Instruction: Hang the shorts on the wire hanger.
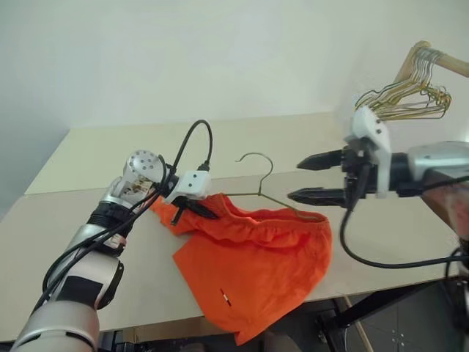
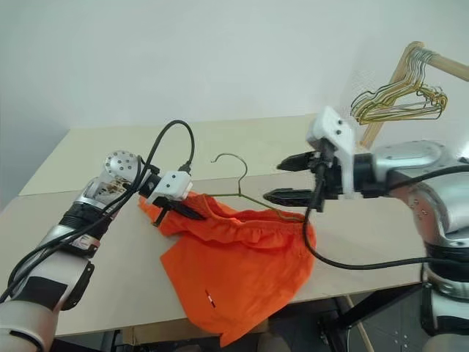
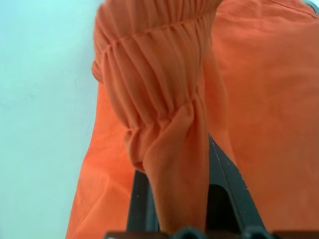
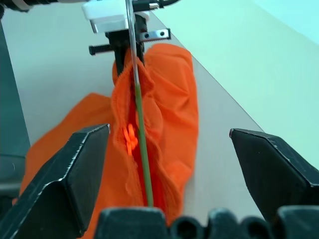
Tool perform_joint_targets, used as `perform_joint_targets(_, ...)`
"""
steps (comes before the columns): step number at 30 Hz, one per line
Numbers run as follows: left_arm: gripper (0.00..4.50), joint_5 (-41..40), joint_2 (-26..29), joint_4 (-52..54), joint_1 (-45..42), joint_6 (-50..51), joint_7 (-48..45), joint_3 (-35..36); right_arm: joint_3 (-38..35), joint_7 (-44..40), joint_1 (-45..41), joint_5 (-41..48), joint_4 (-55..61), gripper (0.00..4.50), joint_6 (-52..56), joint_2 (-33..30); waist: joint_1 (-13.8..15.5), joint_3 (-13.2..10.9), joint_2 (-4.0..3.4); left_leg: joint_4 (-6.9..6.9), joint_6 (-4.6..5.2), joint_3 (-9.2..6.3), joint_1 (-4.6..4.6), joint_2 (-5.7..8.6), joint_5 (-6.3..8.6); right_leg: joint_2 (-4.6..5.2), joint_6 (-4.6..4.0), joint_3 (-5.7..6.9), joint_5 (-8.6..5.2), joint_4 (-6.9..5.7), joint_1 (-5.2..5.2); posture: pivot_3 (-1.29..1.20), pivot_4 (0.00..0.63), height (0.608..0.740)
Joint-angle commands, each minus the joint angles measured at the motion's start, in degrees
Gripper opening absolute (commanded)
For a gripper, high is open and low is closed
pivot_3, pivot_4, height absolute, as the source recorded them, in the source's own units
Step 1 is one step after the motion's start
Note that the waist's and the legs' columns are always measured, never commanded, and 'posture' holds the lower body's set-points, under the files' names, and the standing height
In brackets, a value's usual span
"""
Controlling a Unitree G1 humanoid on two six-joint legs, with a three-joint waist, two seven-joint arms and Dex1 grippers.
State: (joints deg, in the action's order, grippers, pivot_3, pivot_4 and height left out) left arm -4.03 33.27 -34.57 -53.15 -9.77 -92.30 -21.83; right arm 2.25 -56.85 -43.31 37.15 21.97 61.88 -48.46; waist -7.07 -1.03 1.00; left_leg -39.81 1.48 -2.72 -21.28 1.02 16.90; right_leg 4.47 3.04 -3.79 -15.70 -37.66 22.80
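The shorts [image 1: 256,268] lie on the pale worktop [image 1: 220,147], the hanger in their waistband. Their gathered waistband runs along the wire's lower bar, and the cloth drops past the worktop's near edge, a small white mark low down near one hem. The hook stands upright above the waistband, free of everything.

The left gripper [image 1: 192,209] has its jaws pressed together, pinching the waistband at the left end; the left wrist view shows bunched orange fabric caught between the black fingers [image 3: 224,179]. A black cable loops up over that wrist, just beside the hook.

The right gripper [image 1: 316,178] hovers at the right end of the hanger, jaws spread wide and holding nothing. Its lower finger is close above the wire's right shoulder; I cannot tell whether it touches. From the right wrist view the wire runs straight between the two open fingers, with the shorts draped on either side.

Back at the right, a bunch of gold and green hangers [image 1: 410,99] hangs on a wooden rail [image 1: 447,62], well apart from the shorts. A plain wall stands behind the worktop.
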Motion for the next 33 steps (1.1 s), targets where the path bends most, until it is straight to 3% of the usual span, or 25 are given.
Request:
perform_joint_targets(1,0.0,-0.3,0.3,0.1,-2.1,-0.4,-0.2,0.4,7.0,2.6,-3.5,-3.3,-0.5,4.46,0.4,2.2,-0.2,0.0,-0.01,0.0,-0.01,0.0,-0.06,0.02,0.0,0.02,0.0,-0.01,0.0,-0.04,0.12,-0.16,0.0,0.74)
perform_joint_targets(4,0.0,-0.4,0.4,0.2,-2.1,-0.4,-0.2,0.4,10.5,3.0,-5.3,-4.4,-1.9,4.46,0.8,3.6,-0.4,0.0,-0.02,-0.04,-0.08,-0.03,-0.41,0.04,-0.05,0.02,0.0,0.0,0.0,-0.37,0.45,-0.16,0.0,0.74)
perform_joint_targets(7,0.0,-0.7,0.9,1.0,-1.6,0.0,-0.2,0.4,11.9,2.7,-7.2,-5.0,-3.3,3.88,0.8,4.3,-0.5,0.0,-0.02,-0.07,-0.14,-0.06,-0.56,0.06,-0.08,0.04,0.0,0.03,0.0,-0.39,0.56,-0.15,0.0,0.74)
perform_joint_targets(14,0.0,-0.6,1.3,1.5,-1.2,0.2,-0.2,0.7,12.5,0.2,-8.8,-4.5,-4.2,1.82,0.4,3.5,-0.5,0.0,-0.02,-0.07,-0.16,-0.07,-0.54,0.06,-0.1,0.01,0.0,0.04,0.0,-0.36,0.56,-0.14,0.0,0.74)
perform_joint_targets(19,0.0,-0.5,1.2,1.3,-1.3,0.1,-0.2,0.9,13.2,-1.5,-9.0,-4.9,-4.1,0.12,0.2,3.0,-0.7,0.0,-0.02,-0.07,-0.16,-0.07,-0.55,0.07,-0.1,0.01,0.0,0.04,0.0,-0.38,0.56,-0.14,0.0,0.74)
perform_joint_targets(24,0.0,-0.7,1.0,1.4,-1.1,-0.2,-0.2,1.2,13.4,-1.6,-9.9,-5.3,-4.9,0.05,0.6,3.5,-1.0,0.0,-0.03,-0.07,-0.16,-0.08,-0.54,0.07,-0.1,0.01,0.0,0.04,0.0,-0.38,0.56,-0.14,0.0,0.74)
perform_joint_targets(33,2.68,-2.6,0.7,1.6,-1.5,1.4,-0.2,2.9,13.1,-2.6,-10.2,-5.4,-5.6,0.0,0.5,3.0,-1.7,0.0,-0.03,-0.07,-0.16,-0.1,-0.55,0.06,-0.1,0.02,0.0,0.05,0.0,-0.39,0.56,-0.14,0.0,0.74)
